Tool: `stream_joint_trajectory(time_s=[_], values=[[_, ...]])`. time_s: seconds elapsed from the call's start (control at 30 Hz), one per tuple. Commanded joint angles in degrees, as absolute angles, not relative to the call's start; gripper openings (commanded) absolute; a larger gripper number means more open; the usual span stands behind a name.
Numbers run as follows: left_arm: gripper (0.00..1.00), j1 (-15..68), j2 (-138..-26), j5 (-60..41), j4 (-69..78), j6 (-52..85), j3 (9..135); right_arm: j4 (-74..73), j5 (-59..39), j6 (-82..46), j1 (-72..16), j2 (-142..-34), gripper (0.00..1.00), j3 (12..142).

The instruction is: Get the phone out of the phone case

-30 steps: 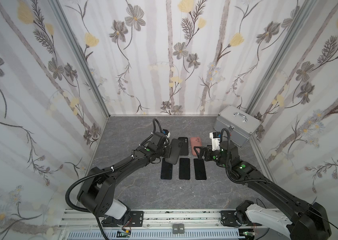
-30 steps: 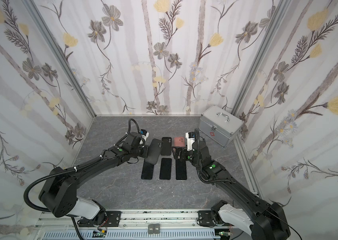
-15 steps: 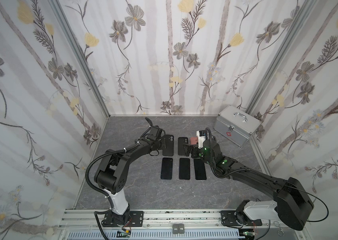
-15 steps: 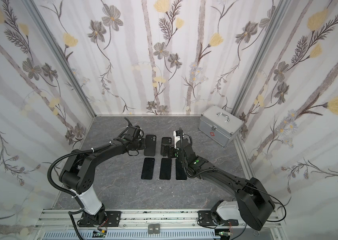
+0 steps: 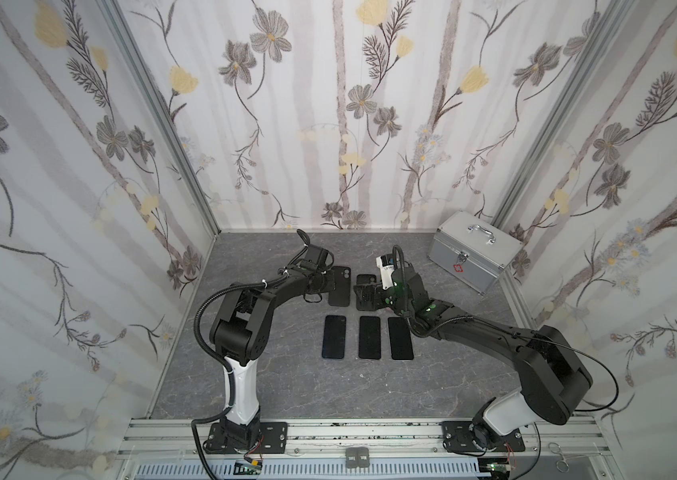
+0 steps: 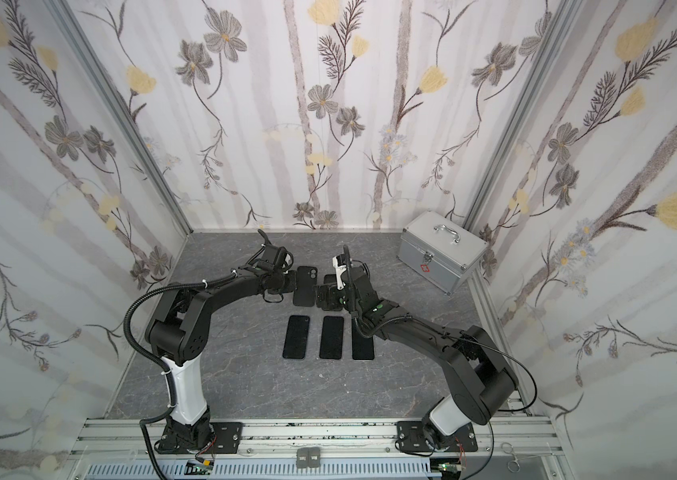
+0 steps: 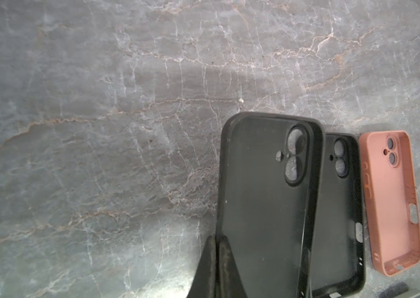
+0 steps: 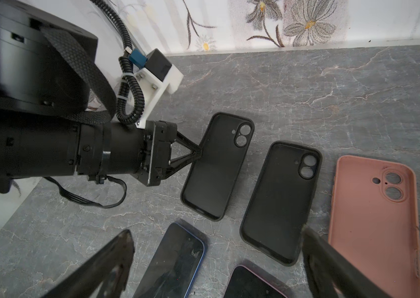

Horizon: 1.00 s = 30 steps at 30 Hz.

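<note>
Three phones (image 5: 369,343) lie flat, side by side and out of their cases, on a grey marbled table (image 5: 328,386). Just behind them is a row of three empty cases, two black and one pink. The left gripper (image 8: 200,152) has its jaws clamped together on the long edge of the outer black case (image 8: 216,167). The right gripper (image 8: 216,230) hangs with jaws wide apart, holding nothing, over the second black case (image 8: 278,203) beside the pink case (image 8: 374,232), and one silver box (image 5: 470,262) stands in the far corner.

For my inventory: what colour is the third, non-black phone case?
Dusty pink phone case, clearest in right wrist view.
</note>
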<state>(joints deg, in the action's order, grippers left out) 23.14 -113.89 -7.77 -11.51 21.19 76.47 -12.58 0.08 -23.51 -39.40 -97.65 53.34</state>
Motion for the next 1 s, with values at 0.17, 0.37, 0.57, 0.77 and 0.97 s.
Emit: stream_joint_trajectory(time_s=[0.17, 0.37, 0.57, 0.77, 0.97], values=[[0.0, 22.35, -116.1, -8.64, -13.09, 19.78, 78.13, -13.52, -1.05, -22.95, -38.85, -98.45, 1.0, 53.61], [0.0, 22.24, -117.22, -8.88, -13.36, 19.91, 78.53, -13.19, -1.05, -23.03, -38.68, -98.37, 1.0, 53.62], [0.1, 22.15, -118.12, -8.52, -13.71, 21.05, 78.57, -12.35, -0.28, -23.14, -38.43, -97.41, 1.0, 53.53], [0.31, 22.15, -116.24, -8.53, -13.98, 21.6, 78.16, -10.6, 1.32, -22.95, -38.23, -93.83, 1.0, 53.53], [0.47, 22.81, -106.19, -6.35, -13.31, 21.09, 74.61, -9.66, 4.07, -22.68, -38.14, -84.95, 1.0, 51.43]])
